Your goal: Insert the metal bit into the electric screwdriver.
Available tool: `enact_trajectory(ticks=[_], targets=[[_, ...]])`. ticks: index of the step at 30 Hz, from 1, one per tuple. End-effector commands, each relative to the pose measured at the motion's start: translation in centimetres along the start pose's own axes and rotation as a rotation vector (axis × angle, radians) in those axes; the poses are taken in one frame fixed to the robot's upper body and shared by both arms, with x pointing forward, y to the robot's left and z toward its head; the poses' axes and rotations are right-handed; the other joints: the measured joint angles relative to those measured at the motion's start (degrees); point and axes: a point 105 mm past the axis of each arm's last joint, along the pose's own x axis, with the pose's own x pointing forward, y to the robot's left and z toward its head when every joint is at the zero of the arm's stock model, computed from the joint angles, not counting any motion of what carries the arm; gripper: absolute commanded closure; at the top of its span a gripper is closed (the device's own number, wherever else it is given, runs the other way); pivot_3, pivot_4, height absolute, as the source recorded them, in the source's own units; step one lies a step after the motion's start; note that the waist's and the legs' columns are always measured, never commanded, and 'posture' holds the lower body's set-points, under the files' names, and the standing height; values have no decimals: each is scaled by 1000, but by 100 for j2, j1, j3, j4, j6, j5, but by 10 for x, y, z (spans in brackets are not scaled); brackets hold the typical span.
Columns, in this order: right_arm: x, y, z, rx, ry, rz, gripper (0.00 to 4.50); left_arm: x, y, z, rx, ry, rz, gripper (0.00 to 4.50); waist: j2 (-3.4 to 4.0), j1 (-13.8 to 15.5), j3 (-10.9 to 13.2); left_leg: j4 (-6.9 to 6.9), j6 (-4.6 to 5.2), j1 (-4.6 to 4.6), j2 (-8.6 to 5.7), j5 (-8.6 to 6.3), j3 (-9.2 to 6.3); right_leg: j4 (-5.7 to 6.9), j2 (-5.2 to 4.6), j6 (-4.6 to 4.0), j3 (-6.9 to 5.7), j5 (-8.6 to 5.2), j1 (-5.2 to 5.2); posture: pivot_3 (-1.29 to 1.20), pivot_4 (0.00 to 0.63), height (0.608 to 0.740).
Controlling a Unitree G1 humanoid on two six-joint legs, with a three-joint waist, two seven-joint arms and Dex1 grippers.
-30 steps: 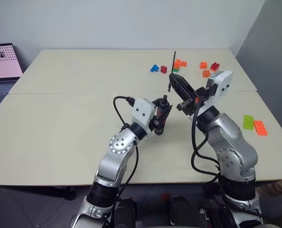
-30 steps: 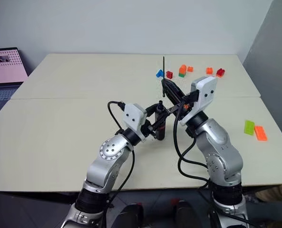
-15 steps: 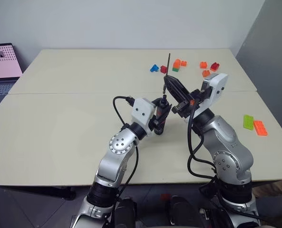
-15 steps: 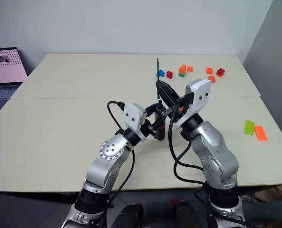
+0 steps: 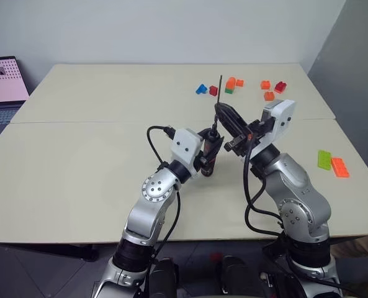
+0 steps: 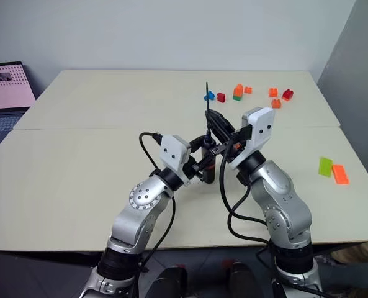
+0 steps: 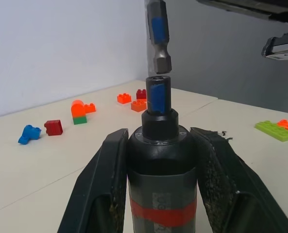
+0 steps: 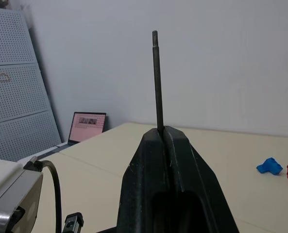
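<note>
Now my right end effector (image 5: 218, 112), clamped on the metal bit (image 7: 158, 34), has moved left; its end hangs just above the electric screwdriver (image 7: 160, 165) gripped by my left end effector (image 5: 211, 149), ready for insertion.

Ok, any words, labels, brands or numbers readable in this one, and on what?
None can be read.
Laptop screen: a pink page with small pictures at the top; any text is too small to read.
Screwdriver: a plain red band and a blue sleeve, no lettering visible.
Bit: a blue band, no marking visible.
Bricks: no print visible.
</note>
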Motion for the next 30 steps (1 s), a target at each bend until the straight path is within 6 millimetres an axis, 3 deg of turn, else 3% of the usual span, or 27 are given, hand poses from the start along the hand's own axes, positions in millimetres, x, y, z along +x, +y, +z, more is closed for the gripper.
enact_trajectory(ticks=[1,10,30], targets=[[-2,2,7,-19,-46,9,4500,-2,0,0,7,4,5,2864,0,0,0,0,0,0,0,0,0,-1,0,0,0,0,0,0,150,740],[-2,1,0,-12,-40,10,4500,-2,-1,-1,4,7,-1,2864,0,0,0,-11,0,2,0,0,0,-7,0,0,0,0,0,0,150,740],[3,-1,4,-28,-64,25,4500,-2,-1,-2,-2,9,-3,2864,0,1,0,-17,0,3,0,0,0,-12,0,0,0,0,0,0,150,740]])
